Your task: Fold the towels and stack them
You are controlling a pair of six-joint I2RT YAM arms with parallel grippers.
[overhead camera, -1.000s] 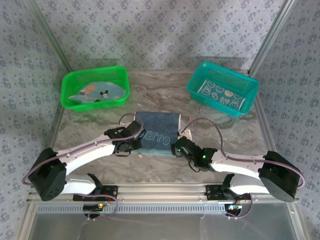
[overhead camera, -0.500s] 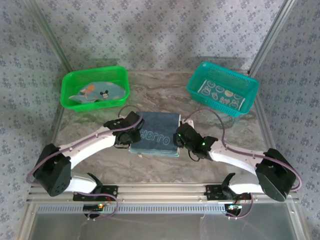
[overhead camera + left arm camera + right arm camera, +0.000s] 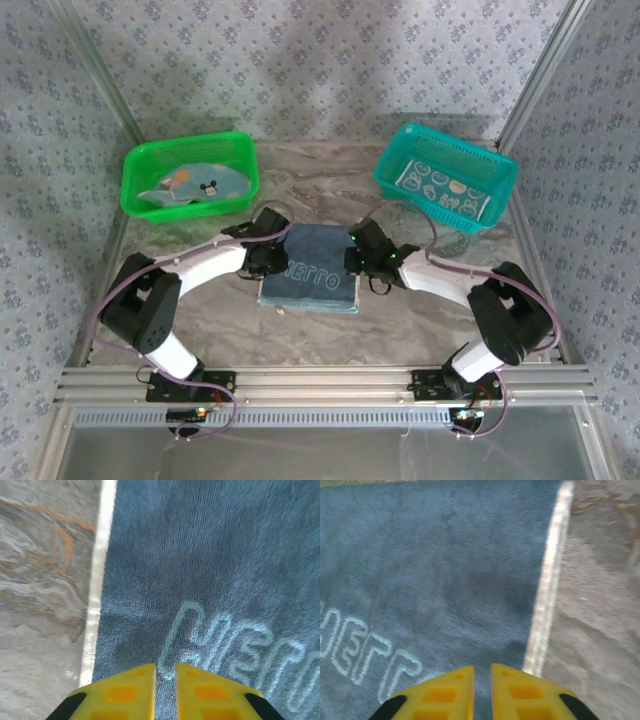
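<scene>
Both arms (image 3: 205, 266) advanced beside towel (image 3: 310, 272), its lettering running left-right.

Your landmark, the towel (image 3: 310, 272), is matt blue-grey terry cloth with a rough, looped nap. Its side edge is a smoother, paler woven band. Under it, the table (image 3: 320, 185) looks like marble with a faint sheen. Behind the towel to the left, the green basket (image 3: 190, 141) is shiny plastic lattice, and so is the teal basket (image 3: 460, 145) behind it to the right. Over the towel, the left gripper (image 3: 165, 667) and right gripper (image 3: 482, 669) have smooth yellow plastic fingers. In front of the towel, the rail (image 3: 320, 380) is dull brushed metal.
</scene>
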